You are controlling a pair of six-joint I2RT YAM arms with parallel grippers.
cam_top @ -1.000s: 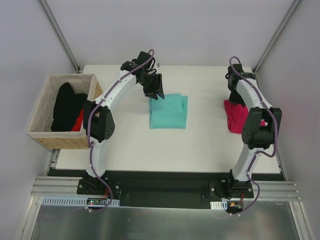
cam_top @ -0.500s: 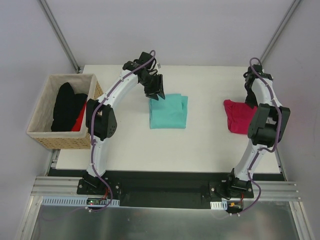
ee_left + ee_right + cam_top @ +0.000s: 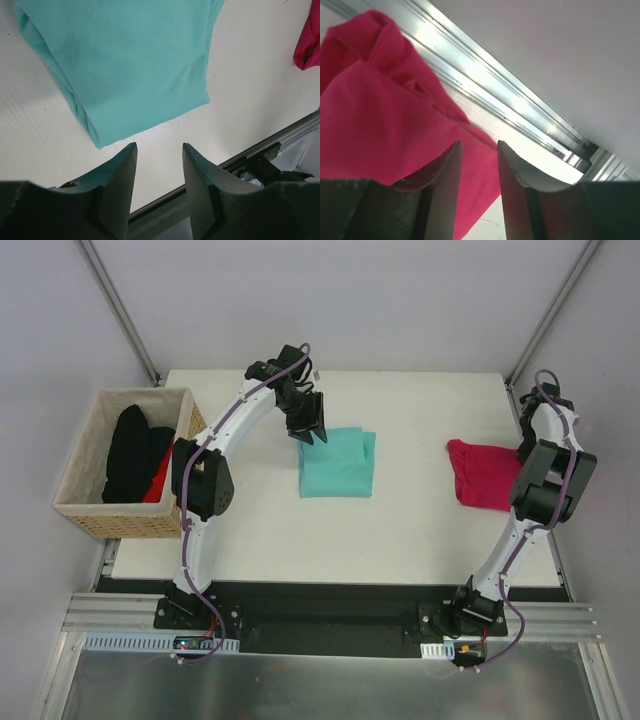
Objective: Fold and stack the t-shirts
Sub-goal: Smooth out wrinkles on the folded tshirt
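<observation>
A robotics lab test cell, not a home: the white table (image 3: 400,530) is boxed in by blank grey-white panels (image 3: 340,300), with bare metal struts (image 3: 120,310) slanting through the upper corners of the overhead view. Along the bottom of that frame, aluminium rails (image 3: 120,615) and a black base plate (image 3: 330,615) carry the bolted-down left arm (image 3: 225,430) and right arm (image 3: 497,555) (purple cabling runs along each). The one homely item is a woven basket (image 3: 140,392) at the left edge

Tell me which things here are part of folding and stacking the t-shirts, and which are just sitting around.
Part of the job: teal t-shirt, folded; magenta t-shirt, folded; black garments in the basket.
Just there: tan woven basket; white table.
</observation>
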